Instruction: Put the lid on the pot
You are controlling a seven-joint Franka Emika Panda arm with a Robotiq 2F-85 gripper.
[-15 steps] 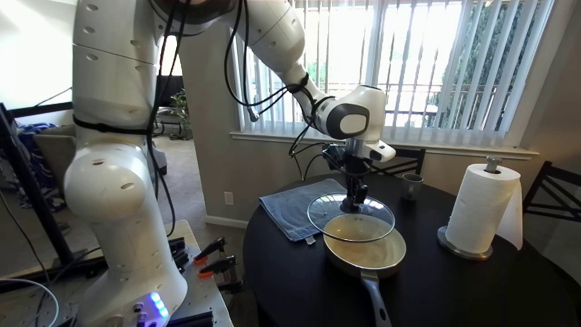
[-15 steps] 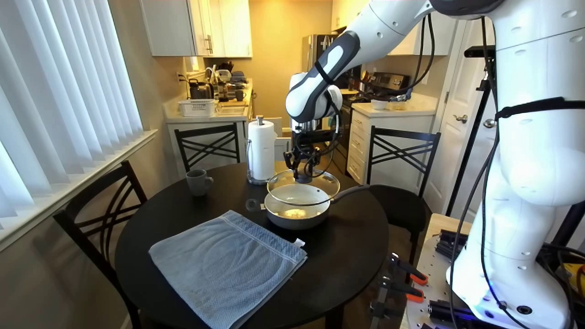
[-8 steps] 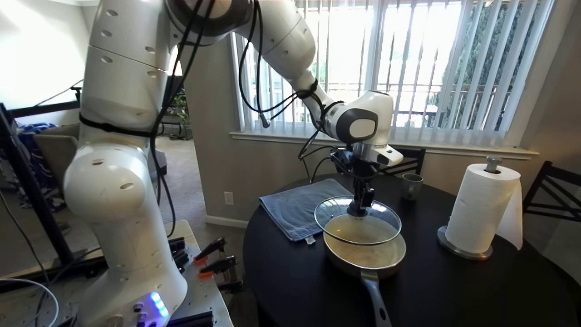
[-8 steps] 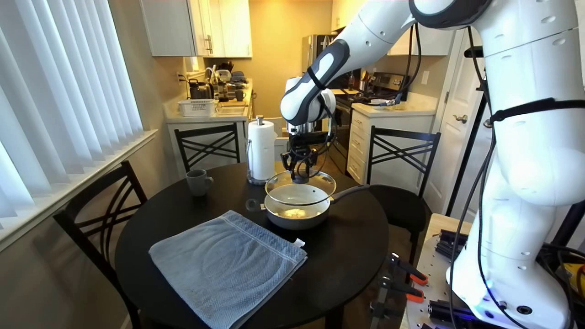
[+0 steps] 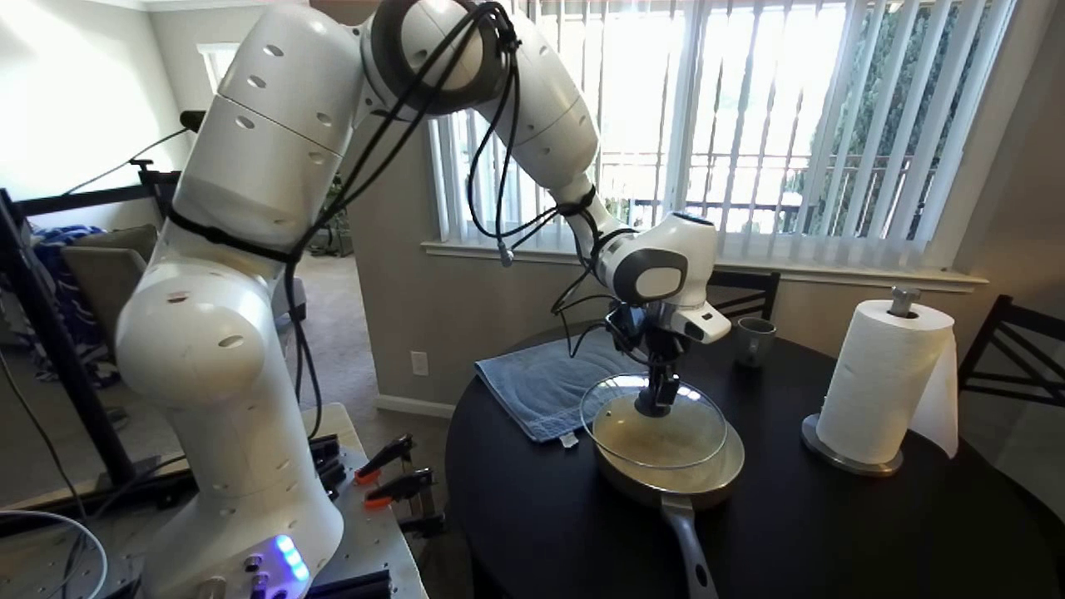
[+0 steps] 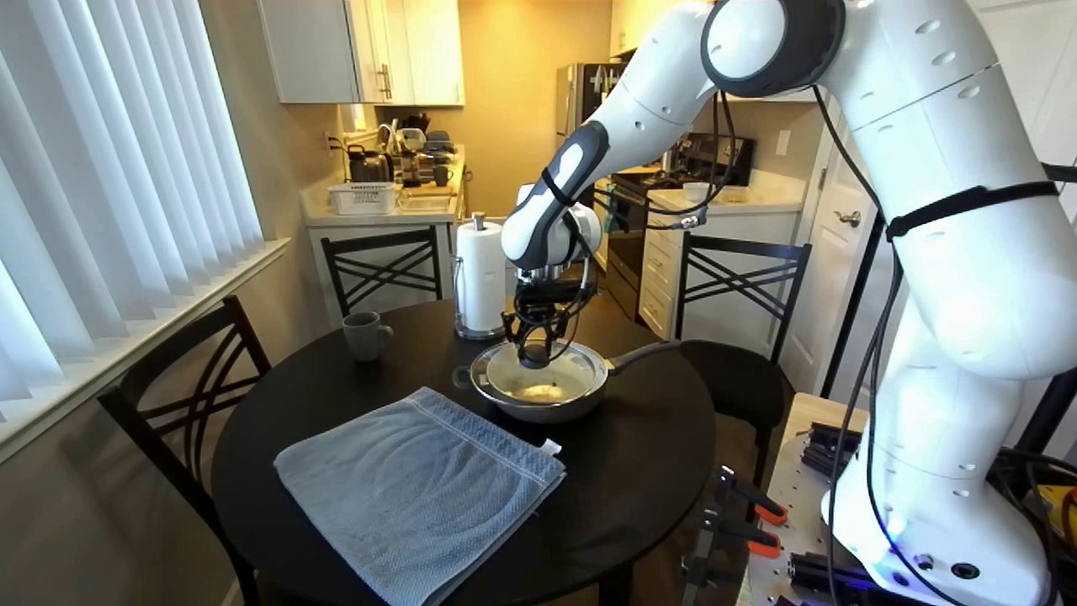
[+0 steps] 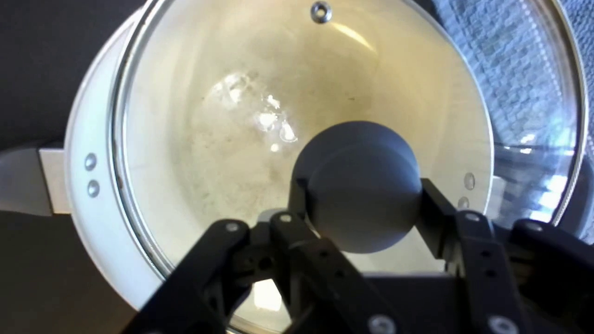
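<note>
Gripper (image 7: 362,197): grasping the lid's dark knob (image 7: 357,185) from both sides.
Lid (image 5: 649,441): held over the pot (image 5: 692,478) in an exterior view, overhanging its far left side toward the cloth (image 5: 532,383); whether the two are touching cannot be told.
Uncovered crescent: at the near right, by the handle (image 5: 689,542).
Centring: the lid should be shifted near and right, until the overhang is evened out.
Lowering: best done level and gently, lest one edge be dropped inside.
Release: to be made only once seating is felt all round.

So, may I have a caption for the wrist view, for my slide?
Claw holding the lid by its knob, off-centre over the pot.
</note>
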